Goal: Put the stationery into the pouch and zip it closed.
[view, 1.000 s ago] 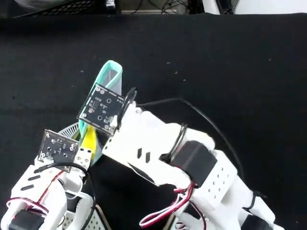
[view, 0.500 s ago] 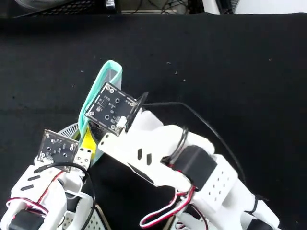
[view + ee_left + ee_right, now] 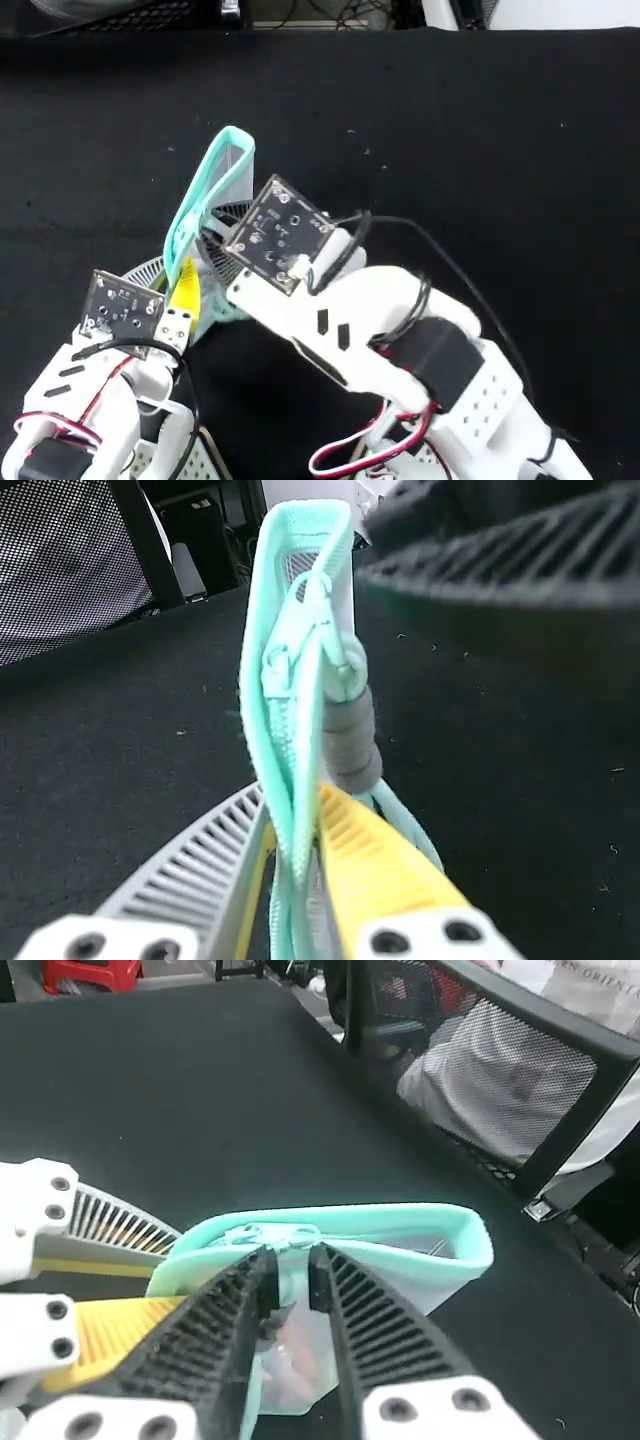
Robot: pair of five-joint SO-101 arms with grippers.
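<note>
A mint-green zip pouch (image 3: pixel 213 180) stands on edge on the black table, with clear mesh sides. My left gripper (image 3: pixel 295 815) is shut on its near end, grey finger on one side and yellow finger (image 3: pixel 185 288) on the other. The zip slider (image 3: pixel 283 666) and its pull tab (image 3: pixel 308 598) sit on the top seam, a short way past those fingers. My right gripper (image 3: pixel 290 1258) hovers right over the slider (image 3: pixel 257 1233), black fingers a narrow gap apart with nothing between them. Something pinkish (image 3: pixel 290 1358) shows through the pouch's clear side.
A grey cord toggle (image 3: pixel 350 742) hangs beside the pouch. The right arm's white body (image 3: pixel 370 320) covers the table's near middle, and its black fingers (image 3: pixel 500 550) loom close above the pouch in the left wrist view. Black cloth (image 3: pixel 470 130) stretches far and right.
The right arm's wrist has swung to the right, off the pouch's middle. The left arm and the pouch have stayed put.
</note>
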